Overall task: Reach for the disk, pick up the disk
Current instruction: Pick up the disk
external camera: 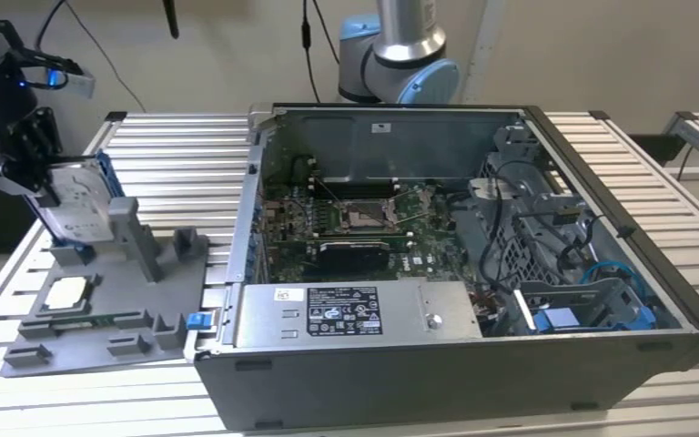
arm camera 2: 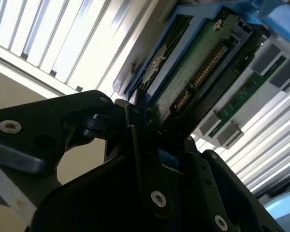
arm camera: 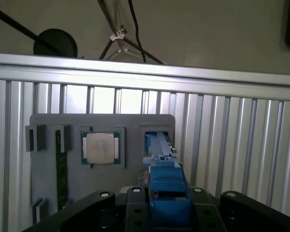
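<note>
Room above disk [external camera: 80, 202] taken by tool [external camera: 32, 175]; grey fixture posts [external camera: 143, 241] crowd near side; computer case [external camera: 447, 382] walls exterior view's right; far table [external camera: 179, 146] seemingly open.

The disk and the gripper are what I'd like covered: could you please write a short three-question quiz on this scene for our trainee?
1. True or false: the disk lies flat inside the computer case.
2. What lies flat on the grey tray near the disk? A) a processor chip B) a screwdriver C) a fan
3. Fill in: the gripper is shut on the disk's ____ frame.
Key: 1 false: it stands on edge in the grey tray, outside the computer case. 2 A. 3 blue.
</note>
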Controlling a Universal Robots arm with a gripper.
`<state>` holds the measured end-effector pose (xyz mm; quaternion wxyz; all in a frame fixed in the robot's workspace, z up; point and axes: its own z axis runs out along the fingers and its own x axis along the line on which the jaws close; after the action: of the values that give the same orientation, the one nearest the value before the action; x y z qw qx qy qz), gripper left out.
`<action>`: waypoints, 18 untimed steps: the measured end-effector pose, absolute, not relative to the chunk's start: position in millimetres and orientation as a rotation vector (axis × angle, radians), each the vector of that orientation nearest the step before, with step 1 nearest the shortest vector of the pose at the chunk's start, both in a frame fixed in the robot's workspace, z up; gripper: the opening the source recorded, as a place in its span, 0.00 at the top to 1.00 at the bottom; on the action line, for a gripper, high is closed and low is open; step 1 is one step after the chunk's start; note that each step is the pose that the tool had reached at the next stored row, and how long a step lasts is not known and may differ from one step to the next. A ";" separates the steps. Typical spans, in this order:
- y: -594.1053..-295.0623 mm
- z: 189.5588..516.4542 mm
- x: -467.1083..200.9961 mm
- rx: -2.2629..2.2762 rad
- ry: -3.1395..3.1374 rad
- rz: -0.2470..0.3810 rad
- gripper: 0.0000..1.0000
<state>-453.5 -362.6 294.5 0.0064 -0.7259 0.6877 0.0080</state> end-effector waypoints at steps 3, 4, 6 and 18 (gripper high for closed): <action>-362.7 297.9 -453.5 -2.271 2.152 0.025 1.00; -362.6 298.8 -453.4 -2.271 2.152 0.025 1.00; -362.6 300.7 -453.4 -2.271 2.152 0.025 1.00; -362.7 320.7 -453.4 -2.271 2.152 0.025 1.00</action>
<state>-453.4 -362.7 320.7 0.0064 -0.7259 0.6877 0.0079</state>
